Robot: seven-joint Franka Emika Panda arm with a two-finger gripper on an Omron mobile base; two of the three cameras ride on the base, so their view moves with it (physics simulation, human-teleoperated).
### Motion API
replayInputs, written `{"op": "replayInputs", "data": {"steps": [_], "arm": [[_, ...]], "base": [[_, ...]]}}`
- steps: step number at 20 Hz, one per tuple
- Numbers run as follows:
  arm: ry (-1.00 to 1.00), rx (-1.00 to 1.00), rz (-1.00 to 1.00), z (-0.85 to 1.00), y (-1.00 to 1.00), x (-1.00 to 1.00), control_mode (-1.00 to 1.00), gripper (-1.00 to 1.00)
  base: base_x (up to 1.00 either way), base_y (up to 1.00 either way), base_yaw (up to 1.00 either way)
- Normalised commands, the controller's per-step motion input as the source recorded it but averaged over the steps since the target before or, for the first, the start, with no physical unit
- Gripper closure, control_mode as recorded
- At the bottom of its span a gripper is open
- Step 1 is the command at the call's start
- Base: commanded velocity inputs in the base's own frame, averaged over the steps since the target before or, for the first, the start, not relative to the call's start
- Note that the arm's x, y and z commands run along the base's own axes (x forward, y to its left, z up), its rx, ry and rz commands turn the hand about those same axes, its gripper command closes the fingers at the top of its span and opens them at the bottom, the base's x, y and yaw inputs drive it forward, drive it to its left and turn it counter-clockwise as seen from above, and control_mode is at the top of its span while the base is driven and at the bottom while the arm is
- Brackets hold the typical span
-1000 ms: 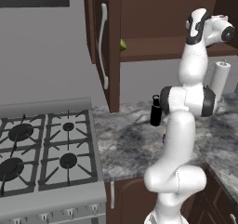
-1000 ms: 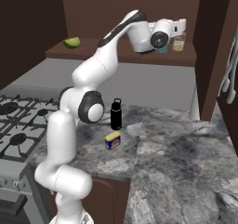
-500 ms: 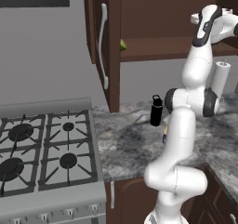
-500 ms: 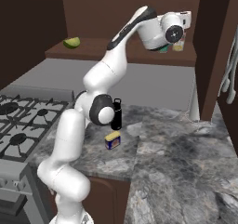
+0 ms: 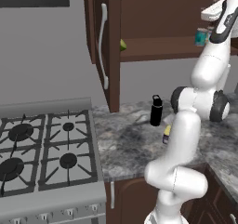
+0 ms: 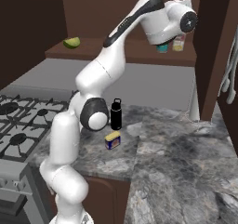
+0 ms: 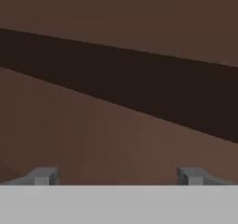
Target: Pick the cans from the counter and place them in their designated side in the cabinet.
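The teal can (image 5: 201, 36) stands upright on the inner shelf of the dark brown cabinet (image 5: 153, 49), toward its right side, and shows again just under my hand (image 6: 162, 48). My gripper (image 5: 210, 13) hovers above it, apart from it. In the hand view my gripper (image 7: 117, 175) is open, its fingertips (image 7: 44, 175) wide apart with only brown cabinet wood ahead. The dark blue can with a yellow top (image 6: 112, 140) sits on the marbled counter (image 6: 186, 158) in front of the black bottle (image 6: 116, 114), partly behind my arm (image 5: 166, 134).
A pale labelled can (image 6: 178, 42) stands beside the teal one. A lime (image 6: 72, 42) lies at the shelf's left end. The open cabinet door with its silver handle (image 5: 104, 46) hangs left of the shelf. The gas stove (image 5: 42, 148) is at left, a white roll (image 6: 194, 106) at the counter's back.
My hand has risen and swung right, higher in the cabinet opening. The teal can now shows below it on the shelf. The jaws have stayed wide.
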Motion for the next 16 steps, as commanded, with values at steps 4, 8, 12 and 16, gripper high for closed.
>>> {"op": "replayInputs", "data": {"steps": [4, 8, 12, 16], "arm": [[-0.21, -0.23, 0.06, -0.51, 0.83, -0.62, -1.00, -1.00], [-0.16, -0.22, 0.05, -0.44, 0.84, -0.66, -1.00, -1.00], [-0.13, -0.22, 0.06, -0.37, 0.83, -0.65, -1.00, -1.00], [-0.12, -0.25, 0.07, -0.33, 0.76, -0.65, -1.00, -1.00]], "base": [[0.00, 0.00, 0.00], [0.00, 0.00, 0.00], [0.00, 0.00, 0.00], [0.00, 0.00, 0.00]]}}
